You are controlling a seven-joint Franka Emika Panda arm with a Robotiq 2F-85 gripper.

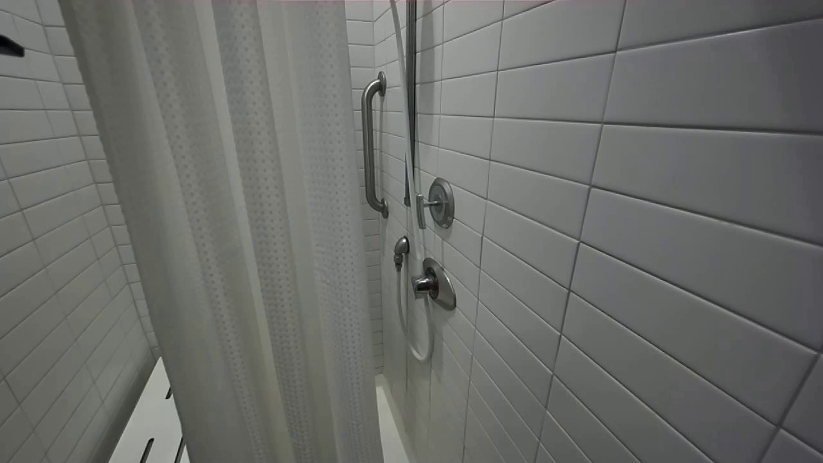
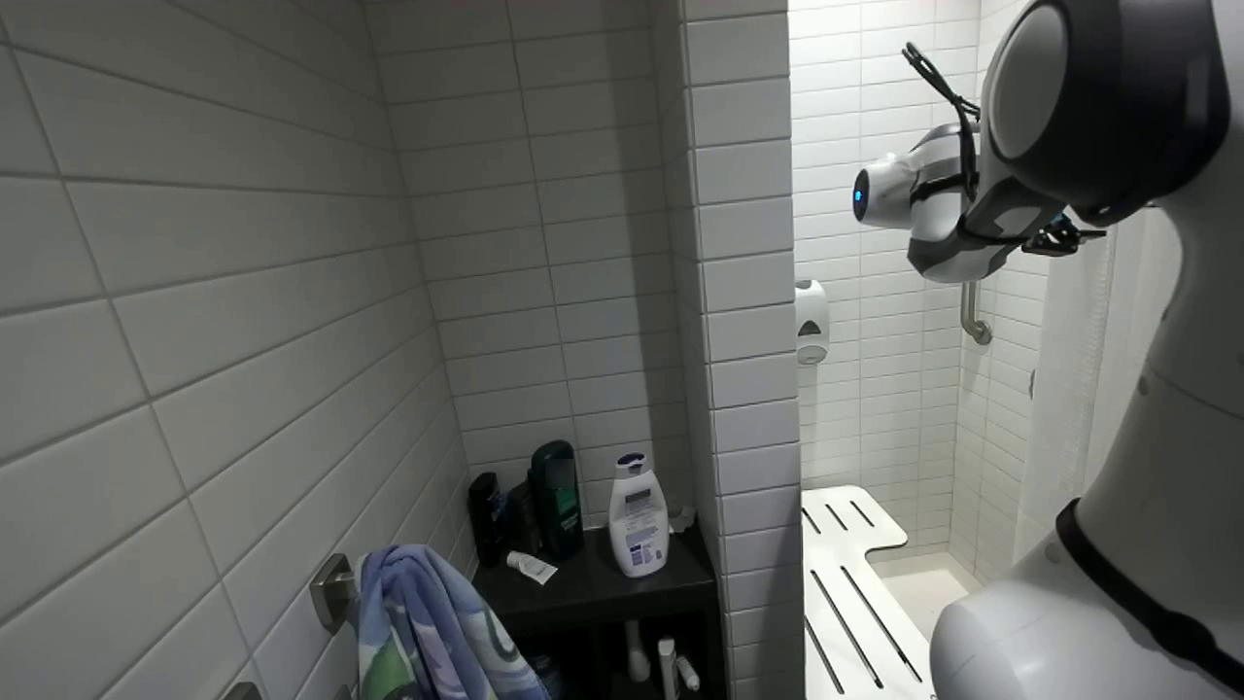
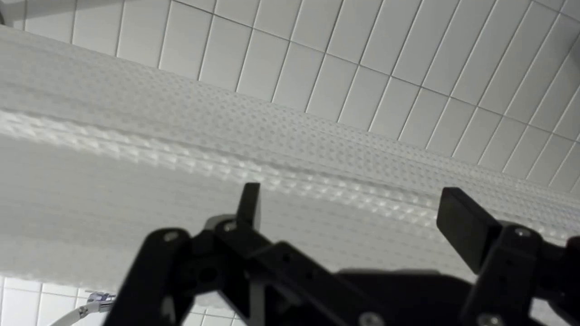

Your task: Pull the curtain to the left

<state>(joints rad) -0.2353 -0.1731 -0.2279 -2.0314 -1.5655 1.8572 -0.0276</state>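
Observation:
The curtain (image 1: 257, 225) is tall white fabric with vertical folds and a dotted texture, hanging beside the tiled wall. In an exterior view it (image 2: 1064, 408) shows partly hidden behind the robot arm. In the wrist view the curtain (image 3: 136, 194) runs across the picture as a slanted band behind the fingers. My gripper (image 3: 351, 190) is open with a wide gap and no fabric pinched between its fingertips. In an exterior view the gripper (image 2: 1066, 236) is small and dark, near the curtain's edge. I cannot tell whether it touches the curtain.
A grab bar (image 1: 368, 145), a shower valve (image 1: 441, 203) and a hose (image 1: 421, 354) are on the wall beyond the curtain. A white slotted bench (image 2: 855, 583) stands below the arm. A tiled pillar (image 2: 748, 292) separates a shelf (image 2: 593, 598) with bottles. A towel (image 2: 428, 622) hangs nearby.

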